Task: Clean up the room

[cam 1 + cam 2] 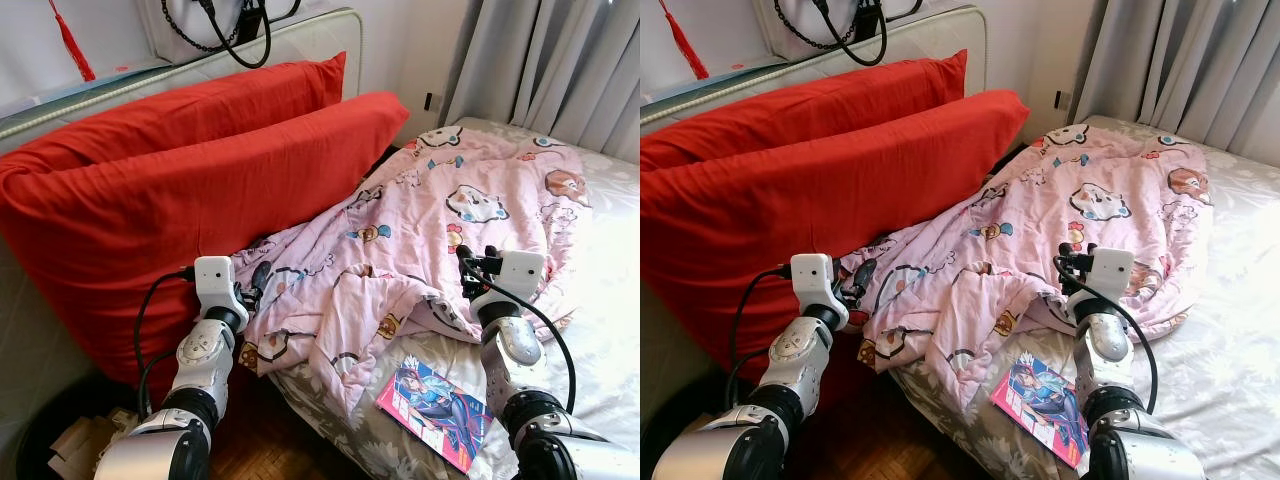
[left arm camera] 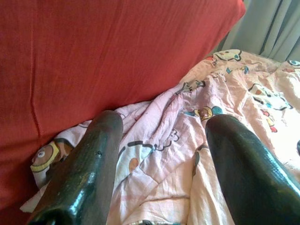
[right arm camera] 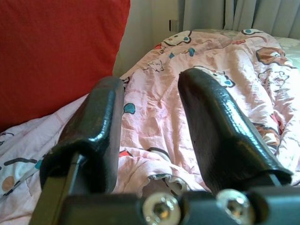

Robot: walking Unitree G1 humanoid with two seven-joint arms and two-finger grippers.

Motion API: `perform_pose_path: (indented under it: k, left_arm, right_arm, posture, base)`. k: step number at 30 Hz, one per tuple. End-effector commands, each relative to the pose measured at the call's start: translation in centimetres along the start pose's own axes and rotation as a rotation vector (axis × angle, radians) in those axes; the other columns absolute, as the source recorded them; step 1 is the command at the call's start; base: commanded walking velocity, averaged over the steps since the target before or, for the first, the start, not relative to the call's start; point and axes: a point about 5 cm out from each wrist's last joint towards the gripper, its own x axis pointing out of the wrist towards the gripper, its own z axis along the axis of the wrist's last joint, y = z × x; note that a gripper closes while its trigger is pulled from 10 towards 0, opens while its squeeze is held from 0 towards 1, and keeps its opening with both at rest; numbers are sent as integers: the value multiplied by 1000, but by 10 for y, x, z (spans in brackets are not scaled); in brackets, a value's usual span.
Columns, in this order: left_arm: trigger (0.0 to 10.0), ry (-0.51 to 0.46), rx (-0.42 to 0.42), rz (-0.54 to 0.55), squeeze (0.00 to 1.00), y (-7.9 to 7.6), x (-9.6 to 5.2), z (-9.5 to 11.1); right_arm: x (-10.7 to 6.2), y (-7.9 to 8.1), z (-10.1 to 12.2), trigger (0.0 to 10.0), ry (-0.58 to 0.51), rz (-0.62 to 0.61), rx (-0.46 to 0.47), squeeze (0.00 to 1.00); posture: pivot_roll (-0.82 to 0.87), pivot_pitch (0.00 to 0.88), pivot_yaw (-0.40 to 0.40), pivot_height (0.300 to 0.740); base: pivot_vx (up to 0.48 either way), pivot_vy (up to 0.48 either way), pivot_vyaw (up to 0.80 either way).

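Hanging off bed edge [image 1: 330, 415] — pink blanket [image 1: 430, 230].

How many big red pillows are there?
2. The rear red pillow leans against the headboard; the front red pillow stands before it, touching the pink blanket. More could be hidden behind.

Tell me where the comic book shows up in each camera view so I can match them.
Left eye: comic book on the bed's near edge, beside the right arm.
Right eye: same spot, lower centre.
Left wrist: not in it.
Right wrist: not in it.
Shared landmark: the pink cartoon blanket.
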Motion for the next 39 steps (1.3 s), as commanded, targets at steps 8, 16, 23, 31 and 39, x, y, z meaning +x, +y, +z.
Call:
perform_pose_path:
  k: [8,16,23,31,39]
  left_arm:
    - [10000,26,-1,6,0,3,-4,-6]
    - [10000,38,3,0,0,2,-6,-10]
    - [10000,29,4,4,0,2,-5,-7]
    - [10000,33,3,2,0,2,-4,-6]
    - [10000,37,0,-8,0,0,-3,-6]
  right_arm:
    - [5,5,4,10000,10,10,-31,0]
    - [2,5,1,10000,4,-12,-32,0]
    - [3,2,3,10000,1,-41,-35,0]
    - [5,6,0,10000,49,-38,-48,0]
    - [4,7,1,10000,25,-43,-33,0]
  posture:
    - [70,0,3,710]
    - [68,0,3,666]
    - [71,0,3,666]
    - [74,0,4,657]
    - [73,0,8,632]
  base:
    - [0,0,0]
    - [0,0,0]
    - [0,0,0]
    - [0,0,0]
    - [0,0,0]
